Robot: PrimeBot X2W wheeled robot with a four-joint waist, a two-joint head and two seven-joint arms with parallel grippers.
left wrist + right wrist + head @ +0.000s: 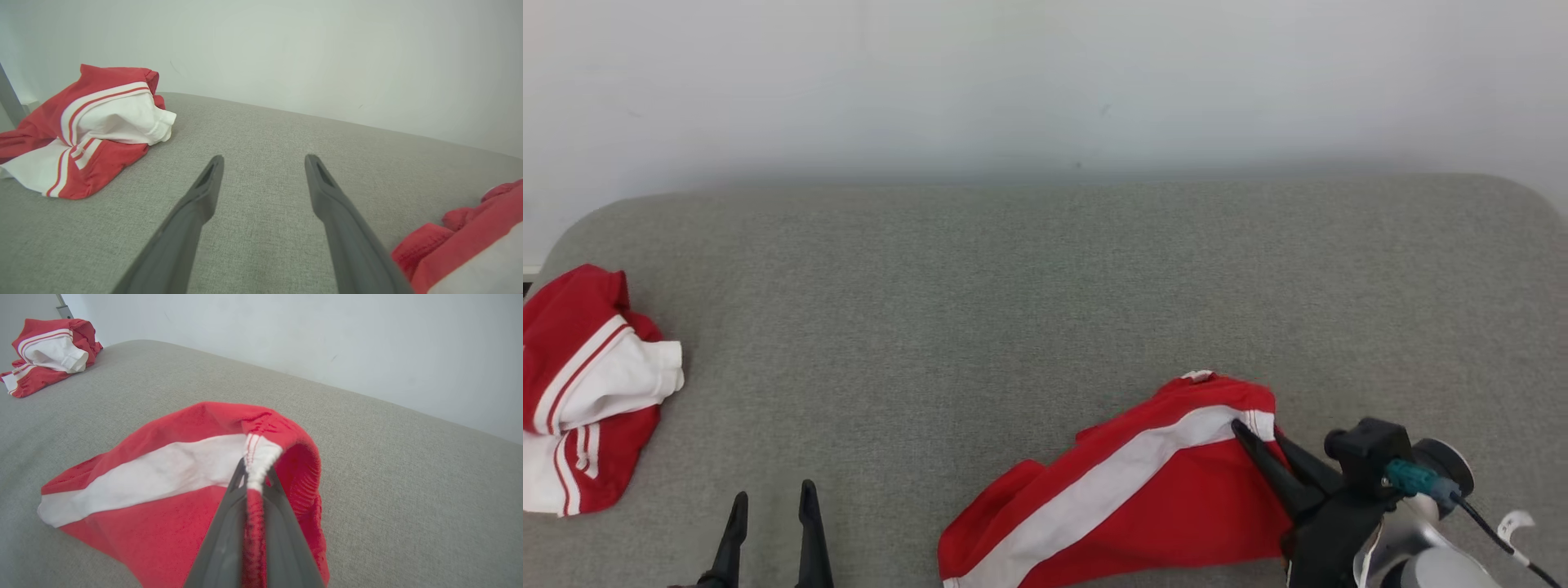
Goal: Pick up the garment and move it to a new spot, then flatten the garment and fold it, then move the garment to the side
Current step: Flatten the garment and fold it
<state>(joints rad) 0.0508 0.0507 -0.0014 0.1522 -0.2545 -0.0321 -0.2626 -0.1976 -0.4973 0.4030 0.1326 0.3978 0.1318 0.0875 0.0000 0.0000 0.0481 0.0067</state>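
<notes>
Lower right, the right gripper (1256, 429) clamps only the waistband edge of the garment (1143, 498); a tug could slip it free. Lower left, the left gripper (774, 490) gapes, idle.

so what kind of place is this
Probably an indoor test room for cloth folding: a broad grey fabric-covered surface, a bare white wall behind, plus a red-and-white garment and a crumpled second garment on it.

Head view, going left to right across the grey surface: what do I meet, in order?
Crumpled red-and-white garment → left gripper, open → red garment with white stripe → right gripper, shut on that garment's right edge.
</notes>
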